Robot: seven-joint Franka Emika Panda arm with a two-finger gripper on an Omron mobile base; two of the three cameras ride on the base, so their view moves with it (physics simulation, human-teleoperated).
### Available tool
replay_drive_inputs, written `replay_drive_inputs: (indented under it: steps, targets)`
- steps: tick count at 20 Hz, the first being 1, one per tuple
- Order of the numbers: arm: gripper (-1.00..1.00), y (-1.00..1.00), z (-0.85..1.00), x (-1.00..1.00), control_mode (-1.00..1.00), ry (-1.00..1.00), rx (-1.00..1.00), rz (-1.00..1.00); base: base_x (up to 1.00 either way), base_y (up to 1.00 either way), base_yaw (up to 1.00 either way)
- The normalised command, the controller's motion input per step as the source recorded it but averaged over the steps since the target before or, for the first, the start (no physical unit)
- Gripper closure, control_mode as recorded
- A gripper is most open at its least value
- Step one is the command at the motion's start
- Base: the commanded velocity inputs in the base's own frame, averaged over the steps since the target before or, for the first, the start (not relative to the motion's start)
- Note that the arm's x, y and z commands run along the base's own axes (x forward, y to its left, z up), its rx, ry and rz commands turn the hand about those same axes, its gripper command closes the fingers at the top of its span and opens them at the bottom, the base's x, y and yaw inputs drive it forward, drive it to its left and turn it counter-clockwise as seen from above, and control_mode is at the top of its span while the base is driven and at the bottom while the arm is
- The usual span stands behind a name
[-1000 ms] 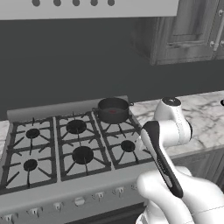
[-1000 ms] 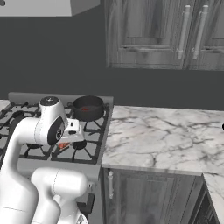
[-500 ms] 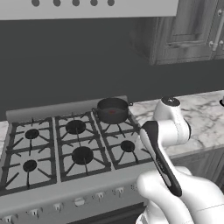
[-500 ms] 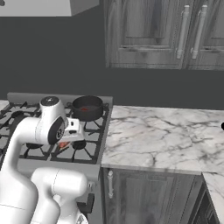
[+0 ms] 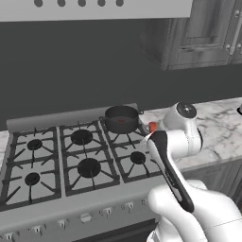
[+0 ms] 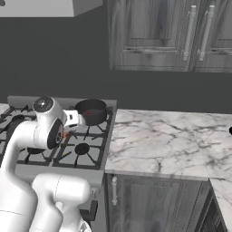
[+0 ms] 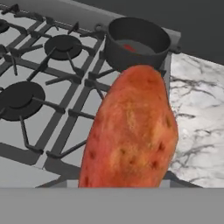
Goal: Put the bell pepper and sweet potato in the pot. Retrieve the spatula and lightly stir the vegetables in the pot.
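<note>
The sweet potato loomed huge in the hand view, upright and rising from the bottom edge right where the tool sat, so the tool looked clamped on it, though the fingertips themselves were hidden behind the tuber. In the left base view a small orange-red bit peeked out beside the arm's white wrist, just off the stove's right edge; which vegetable it was could not be told from there.

The pot stood on the back-right burner of the stove, hard against the stove's rear right corner. A red patch lay inside it, the bell pepper, low against the pot's floor. The same red glint showed in the pot from the right base view.

Left of the sweet potato and the pot ran the black grates of the stove, bare iron fingers with open steel beneath. To the right the marble surface stretched away, meeting the stove's right edge. Dark wood cabinets hung above the surface, and a pale range hood sat over the burners. The arm's own bulky elbow blocked burners further left in the right base view.
</note>
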Motion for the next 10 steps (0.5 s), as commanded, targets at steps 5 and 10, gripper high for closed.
replay_drive_inputs:
  steps: [5, 10]
  targets:
    - [1.00, 0.26, 0.86, 1.00, -1.00, -0.06, 0.00, 0.00, 0.00, 0.00, 0.00]
    - [1.00, 0.32, 0.13, 1.00, -1.00, 0.09, 0.00, -0.06, 0.00, 0.00, 0.00]
